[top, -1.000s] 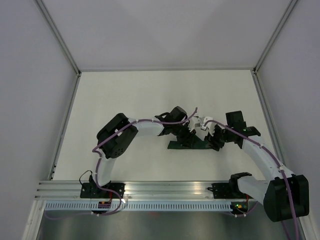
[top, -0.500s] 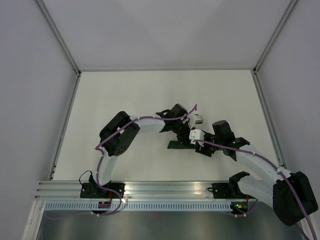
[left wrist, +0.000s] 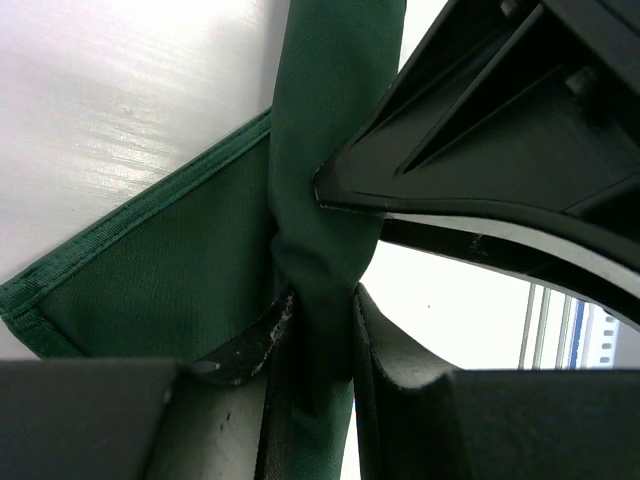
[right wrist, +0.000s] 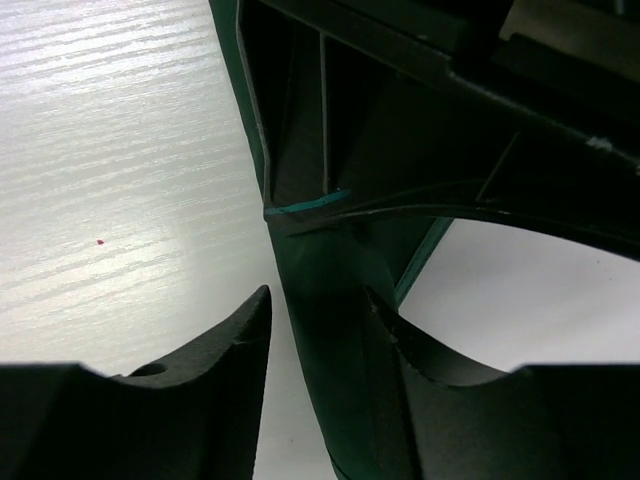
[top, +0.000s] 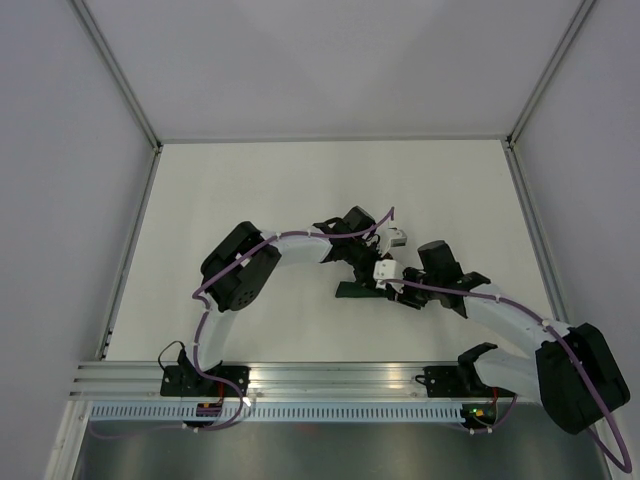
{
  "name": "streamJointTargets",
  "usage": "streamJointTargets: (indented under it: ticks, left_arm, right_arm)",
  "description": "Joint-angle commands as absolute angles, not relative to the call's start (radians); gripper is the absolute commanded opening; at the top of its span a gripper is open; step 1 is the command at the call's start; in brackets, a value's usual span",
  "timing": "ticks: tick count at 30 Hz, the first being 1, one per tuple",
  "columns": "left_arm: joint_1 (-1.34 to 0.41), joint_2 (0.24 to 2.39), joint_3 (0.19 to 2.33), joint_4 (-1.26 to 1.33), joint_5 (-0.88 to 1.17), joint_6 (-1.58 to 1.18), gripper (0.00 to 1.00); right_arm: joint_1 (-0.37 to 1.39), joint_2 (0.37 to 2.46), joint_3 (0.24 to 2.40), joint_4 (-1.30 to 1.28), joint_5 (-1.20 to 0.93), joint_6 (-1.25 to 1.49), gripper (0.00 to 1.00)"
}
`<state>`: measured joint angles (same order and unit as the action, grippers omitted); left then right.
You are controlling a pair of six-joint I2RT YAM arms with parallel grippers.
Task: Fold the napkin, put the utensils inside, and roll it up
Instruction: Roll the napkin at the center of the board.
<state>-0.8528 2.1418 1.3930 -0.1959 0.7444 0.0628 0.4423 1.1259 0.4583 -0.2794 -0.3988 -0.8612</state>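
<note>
The dark green napkin (top: 350,291) lies as a narrow roll on the white table, with a flat corner flap (left wrist: 150,270) spread beside it. My left gripper (top: 372,274) is shut on the roll (left wrist: 330,120), both fingers (left wrist: 318,320) pressed against the cloth. My right gripper (top: 397,292) sits close beside it, open, with the roll (right wrist: 340,400) between its fingers (right wrist: 318,300). Its right finger touches the cloth and its left finger stands apart. No utensils show in any view.
The two grippers almost touch: the right gripper's black body (left wrist: 520,120) fills the left wrist view's upper right, and the left gripper's body (right wrist: 400,120) fills the right wrist view's top. The metal rail (top: 330,380) runs along the near edge.
My right gripper has moved left along the roll, closing in on the left gripper. The left gripper has stayed about where it was, still on the napkin.
</note>
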Motion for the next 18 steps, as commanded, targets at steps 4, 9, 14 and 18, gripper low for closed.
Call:
streamJointTargets:
  ticks: [4,9,14,18]
  left_arm:
    - [-0.856,2.21,1.361,-0.373,0.623,0.029,0.3]
    - [-0.853,2.186,1.368,-0.35,0.653,0.011,0.42]
    - [-0.842,2.163,1.381,-0.336,0.675,-0.024,0.46]
    - [-0.809,2.128,1.352,-0.279,0.667,-0.063,0.51]
  right_arm:
    - [0.449,1.176,0.485,-0.293,-0.402,-0.88,0.41]
    - [0.448,1.213,0.509,-0.337,-0.408,-0.897,0.37]
    - [0.448,1.25,0.54,-0.377,-0.414,-0.905,0.2]
    - [0.448,1.287,0.571,-0.422,-0.417,-0.913,0.14]
